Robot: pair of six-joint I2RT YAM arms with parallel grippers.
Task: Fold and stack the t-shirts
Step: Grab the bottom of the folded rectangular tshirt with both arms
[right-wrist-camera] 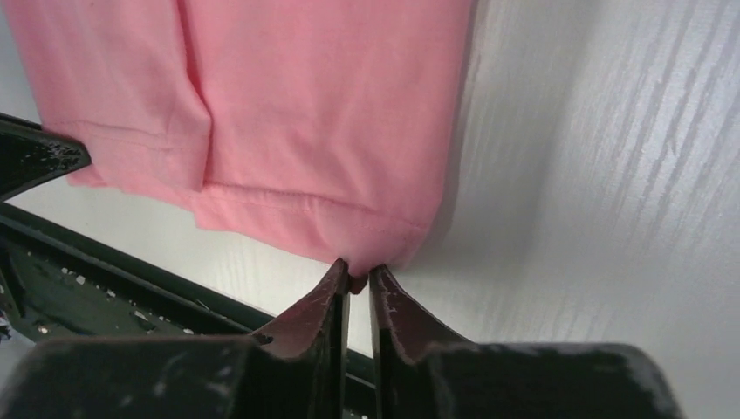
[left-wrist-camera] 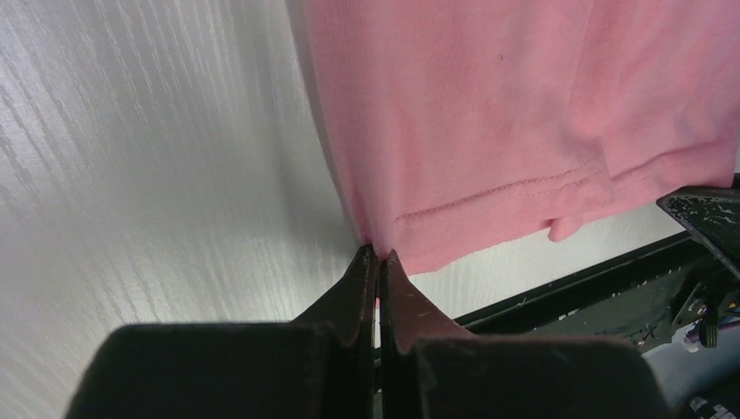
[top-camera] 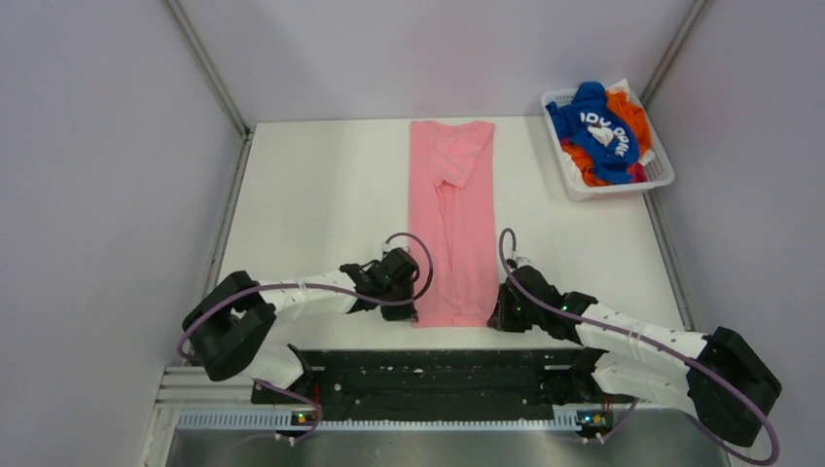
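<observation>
The light pink t-shirt (top-camera: 452, 224) lies flat on the white table, folded lengthwise into a long strip, collar end far and hem near. At the hem's near-left corner (left-wrist-camera: 410, 236), my left gripper (top-camera: 416, 309) (left-wrist-camera: 378, 253) is shut with pink cloth pinched at its tips. At the near-right hem corner (right-wrist-camera: 366, 236), my right gripper (top-camera: 494, 316) (right-wrist-camera: 353, 272) has its jaws drawn in narrow on a nub of the same cloth. The royal blue t-shirt (top-camera: 598, 131) with white lettering and the orange t-shirt (top-camera: 630, 112) are bunched in the basket.
The white slatted basket (top-camera: 662, 165) stands at the far right corner of the table. A black rail (top-camera: 428, 375) runs along the near edge just in front of the hem. Grey walls close in the left, right and far sides.
</observation>
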